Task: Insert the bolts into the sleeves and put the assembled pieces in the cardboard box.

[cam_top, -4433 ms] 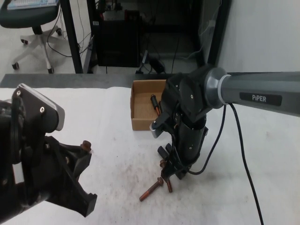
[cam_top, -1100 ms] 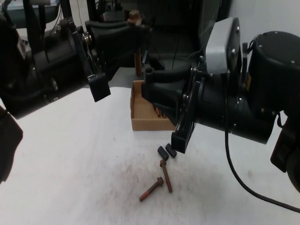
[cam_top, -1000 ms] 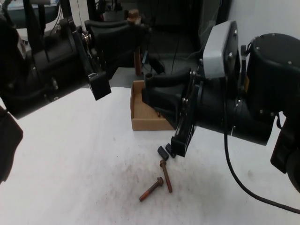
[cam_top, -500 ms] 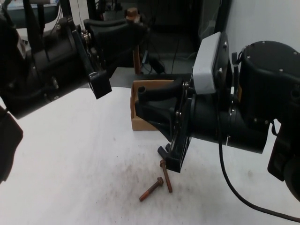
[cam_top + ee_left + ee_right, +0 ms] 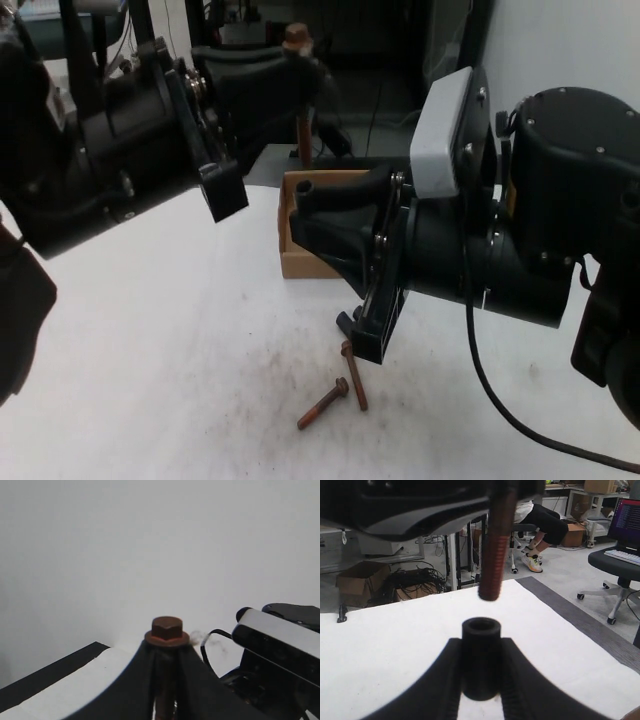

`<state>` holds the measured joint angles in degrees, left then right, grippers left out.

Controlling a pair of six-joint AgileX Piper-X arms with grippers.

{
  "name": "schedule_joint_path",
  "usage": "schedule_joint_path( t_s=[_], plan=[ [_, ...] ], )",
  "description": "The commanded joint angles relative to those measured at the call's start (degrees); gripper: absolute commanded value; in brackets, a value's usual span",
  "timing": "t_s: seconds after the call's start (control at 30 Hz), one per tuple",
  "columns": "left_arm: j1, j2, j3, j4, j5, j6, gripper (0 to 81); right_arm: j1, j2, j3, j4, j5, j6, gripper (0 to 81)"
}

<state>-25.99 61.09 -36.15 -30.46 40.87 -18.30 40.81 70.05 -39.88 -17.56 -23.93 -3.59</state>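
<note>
Rust-brown hex-head metal bolt (image 5: pixel 495 545), clamped upright in the left gripper (image 5: pixel 167 649), has shifted toward 3 o'clock in the high view — its tip hangs just above the short black tubular sleeve (image 5: pixel 481 655) pinched in the right gripper (image 5: pixel 481 645) — so insertion seems next.

bolt (image 5: pixel 167 630) in left gripper (image 5: pixel 167 662): rusty red-brown, head and thread alike. gripper fingers matte black.
sleeve (image 5: pixel 481 645) in right gripper (image 5: pixel 481 680): black, the same black as the fingers on either side of it.
two loose bolts (image 5: pixel 322 404) on bench: copper-brown, a shade brighter than the held one.
loose sleeve (image 5: pixel 345 322) beside them: black.
box (image 5: pixel 290 262): plain tan cardboard, no print seen.
bench (image 5: pixel 150 350): white, with a faint brownish-grey smudge around the loose bolts.
camera housing (image 5: pixel 440 120) on right wrist: light grey against the black arm.
wall (image 5: pixel 150 540): plain off-white.
</note>
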Motion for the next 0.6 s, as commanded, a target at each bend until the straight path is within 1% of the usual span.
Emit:
schedule_joint_path(
  t_s=[0.0, 0.17, 0.43, 0.57],
  plan=[
    [-0.3, -0.1, -0.7, 0.3, 0.4, 0.0, 0.0, 0.1, 0.0, -0.7, -0.6, 0.2, -0.2, 0.8],
    [-0.3, -0.1, -0.7, 2.3, 0.4, 3.3, 0.0, -0.1, 0.0, -0.7, -0.6, 0.2, -0.2, 0.8],
    [-0.2, -0.1, -0.7, 2.3, 0.2, 3.8, 0.0, -2.1, 0.0, -0.7, -0.6, 1.3, -0.1, 0.8],
    [-0.2, -0.1, -0.7, 2.4, -0.1, 3.9, 0.0, -2.1, 0.0, -0.7, -0.6, 1.3, -0.1, 0.8]
  ],
)
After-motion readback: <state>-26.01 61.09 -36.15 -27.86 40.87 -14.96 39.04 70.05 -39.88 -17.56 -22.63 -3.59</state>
